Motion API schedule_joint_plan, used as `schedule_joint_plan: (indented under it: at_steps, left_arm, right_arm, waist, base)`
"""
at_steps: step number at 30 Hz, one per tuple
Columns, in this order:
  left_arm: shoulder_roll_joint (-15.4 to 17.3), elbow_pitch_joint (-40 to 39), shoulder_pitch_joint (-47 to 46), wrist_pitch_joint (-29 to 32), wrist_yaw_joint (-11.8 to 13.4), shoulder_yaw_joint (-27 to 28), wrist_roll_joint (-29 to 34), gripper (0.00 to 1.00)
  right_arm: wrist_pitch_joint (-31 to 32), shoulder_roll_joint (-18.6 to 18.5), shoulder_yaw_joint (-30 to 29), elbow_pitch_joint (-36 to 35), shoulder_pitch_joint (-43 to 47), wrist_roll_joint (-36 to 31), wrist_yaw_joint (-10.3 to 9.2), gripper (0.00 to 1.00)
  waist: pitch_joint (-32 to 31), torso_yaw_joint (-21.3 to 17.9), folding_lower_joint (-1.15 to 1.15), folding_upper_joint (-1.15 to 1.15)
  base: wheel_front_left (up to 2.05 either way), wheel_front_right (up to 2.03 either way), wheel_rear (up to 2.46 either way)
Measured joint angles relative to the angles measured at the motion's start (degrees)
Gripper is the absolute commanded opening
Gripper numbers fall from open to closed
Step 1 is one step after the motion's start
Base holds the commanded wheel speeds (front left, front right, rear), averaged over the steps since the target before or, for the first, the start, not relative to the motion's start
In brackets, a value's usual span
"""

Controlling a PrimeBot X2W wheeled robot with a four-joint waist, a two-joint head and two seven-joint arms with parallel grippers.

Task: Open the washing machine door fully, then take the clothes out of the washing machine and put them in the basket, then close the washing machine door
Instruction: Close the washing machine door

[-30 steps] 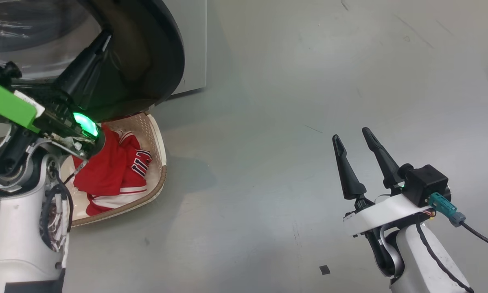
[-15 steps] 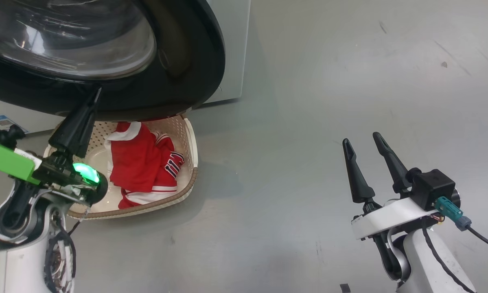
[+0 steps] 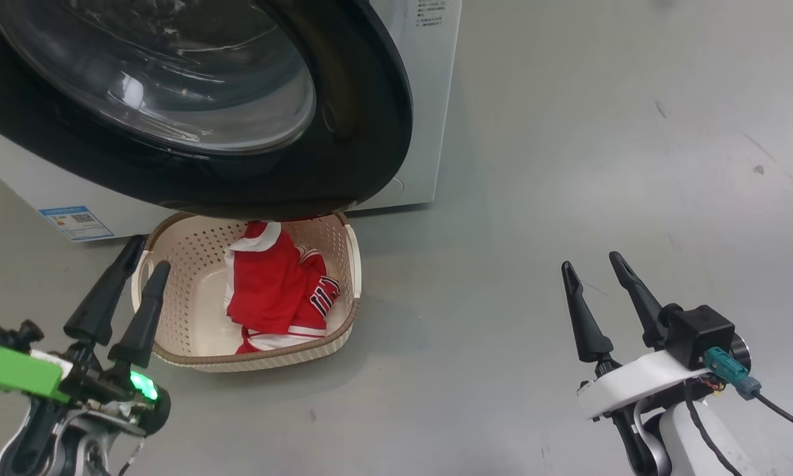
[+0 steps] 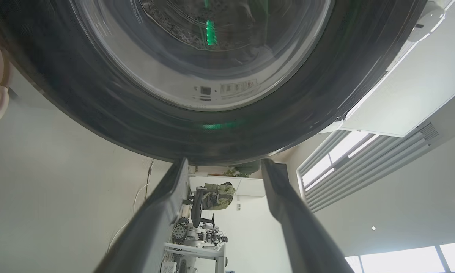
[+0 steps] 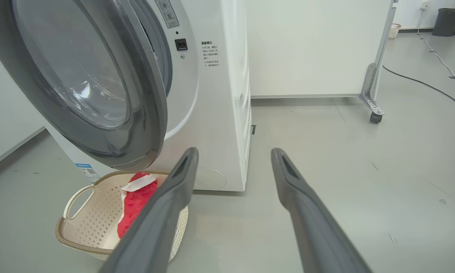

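The washing machine door [image 3: 343, 165], with its black rim and clear glass bowl, stands ajar from the white washing machine [image 3: 429, 99] and overhangs the back of the basket [image 3: 178, 291]. The red clothes [image 3: 270, 297] lie inside the basket. My left gripper [image 3: 148, 258] is open and empty at the basket's left rim, below the door. In the left wrist view my left gripper [image 4: 224, 163] points up at the door rim [image 4: 98, 113], apart from it. My right gripper [image 3: 592, 263] is open and empty over bare floor, far to the right. The right wrist view shows my right gripper [image 5: 235, 151], the door [image 5: 144, 94], basket [image 5: 83, 227] and clothes [image 5: 136, 201].
A small blue label [image 3: 75, 221] sits low on the washer front. Grey floor spreads to the right of the machine. A white wheeled partition [image 5: 371, 87] and a floor cable [image 5: 421, 81] stand beyond the washer.
The head camera has shifted, so the door and basket sit further right. My left gripper has come down off the door rim to the basket's left side. The right gripper has hardly moved.
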Motion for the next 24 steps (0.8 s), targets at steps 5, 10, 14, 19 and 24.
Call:
schedule_joint_plan:
  at_steps: [5, 10, 14, 19, 24]
  left_arm:
    - [-0.1, -0.9, 3.4, -1.8, 0.0, 0.4, 0.4, 1.0]
    - [-0.1, -2.5, 7.3, -4.6, 0.0, 0.4, 3.3, 1.0]
    - [-0.1, -4.3, 9.8, -7.8, 0.0, -0.1, 6.1, 1.0]
    - [-0.1, -7.6, 11.5, -13.1, 0.0, -1.0, 16.2, 1.0]
    - [-0.1, -11.0, 11.8, -18.1, 0.0, -3.1, 26.1, 1.0]
  right_arm:
    - [0.0, 0.0, 0.0, 0.5, 1.2, -0.3, 0.0, 1.0]
    - [0.0, 0.0, 0.1, 1.0, 2.8, -0.3, 0.0, 1.0]
    - [0.0, 0.0, 0.2, 1.4, 4.2, -0.4, 0.0, 1.0]
    - [0.0, 0.1, 0.3, 1.6, 5.2, -0.4, -0.01, 1.0]
    - [0.0, 0.1, 0.4, 1.6, 6.2, -1.0, -0.41, 1.0]
  waist:
    - [-1.8, 0.8, 0.0, 0.0]
    - [-3.9, 1.6, 0.0, 0.0]
    - [-5.6, 2.3, 0.0, 0.0]
    - [-7.5, 3.0, 0.0, 0.0]
    - [-9.2, 3.7, 0.0, 0.0]
  base:
    - [0.0, 0.0, 0.0]
    - [0.0, 0.0, 0.0]
    - [0.0, 0.0, 0.0]
    - [0.0, 0.0, 0.0]
    - [0.0, 0.0, 0.0]
